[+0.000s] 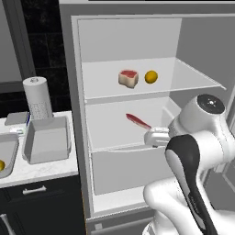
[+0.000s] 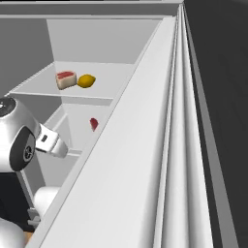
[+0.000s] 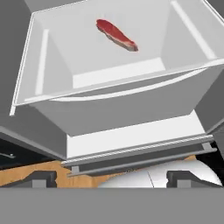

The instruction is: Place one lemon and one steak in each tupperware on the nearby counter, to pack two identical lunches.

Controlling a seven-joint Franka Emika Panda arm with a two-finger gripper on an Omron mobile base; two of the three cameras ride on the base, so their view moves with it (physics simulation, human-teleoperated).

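Steak (image 3: 116, 34) flat, glossy dark-red strip on smooth white fridge shelf (image 3: 118, 74); claw (image 3: 112, 178) fingers spread, empty.

Open white fridge (image 1: 137, 82) beside dark cabinets (image 1: 36, 202), black tiled wall (image 1: 41, 27) behind.

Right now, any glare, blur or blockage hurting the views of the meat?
Left base view: flat even light, no glare, strip steak sharp. Right base view: the fridge wall hides most of the strip. Hand view: strip crisp, no cast shadow, tool tips cropped low.
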